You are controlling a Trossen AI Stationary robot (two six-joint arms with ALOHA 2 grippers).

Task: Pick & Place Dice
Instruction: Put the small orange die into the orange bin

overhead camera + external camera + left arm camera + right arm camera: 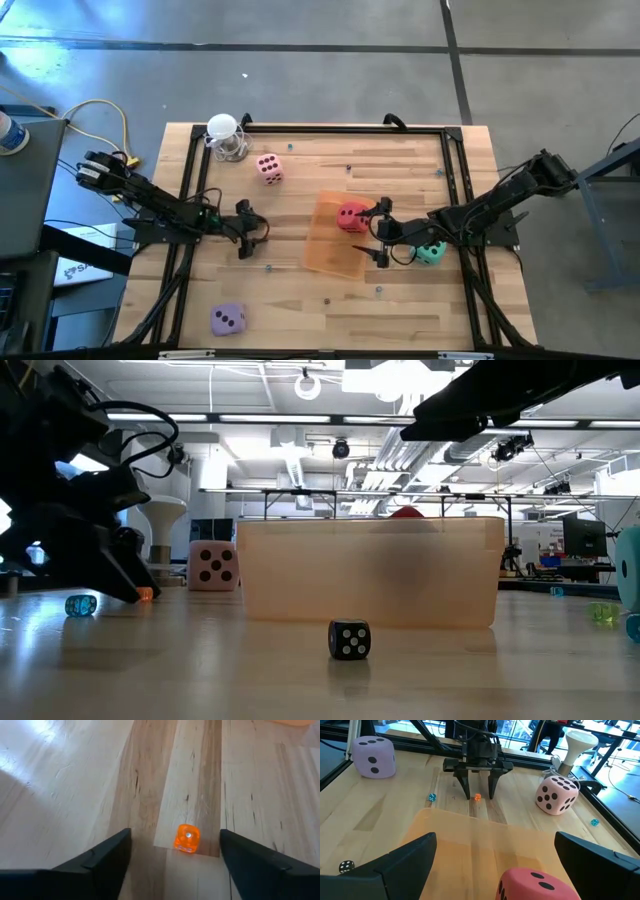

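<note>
Overhead, my left gripper (247, 236) sits low on the wooden counter (300, 300), left of the translucent orange tray (325, 240). My right gripper (381, 233) is at the tray's right edge, its fingers spread wide on either side of the red die (351, 216), which lies in the tray; I hold nothing there. The teal-green die (431, 252) lies beside my right arm, the pink die (268, 168) near the far edge by a white lamp-like stand (224, 133), and the lilac die (228, 319) near the front left corner.

At counter level, a tiny black die (349, 639) stands in front of the tray (370, 575), with the pink die (213, 565) behind on the left. A tiny blue die (80, 604) lies by my left gripper (125, 585).

Through my left wrist, my fingers (102, 857) stand partly open on either side of a tiny orange die (186, 838), not touching it.

Through my right wrist, my wide-open fingers (405, 857) frame the red die (537, 884). Beyond, the left gripper (478, 795) straddles the orange die (477, 797), with the lilac die (373, 756) and the pink die (556, 795) to either side.
</note>
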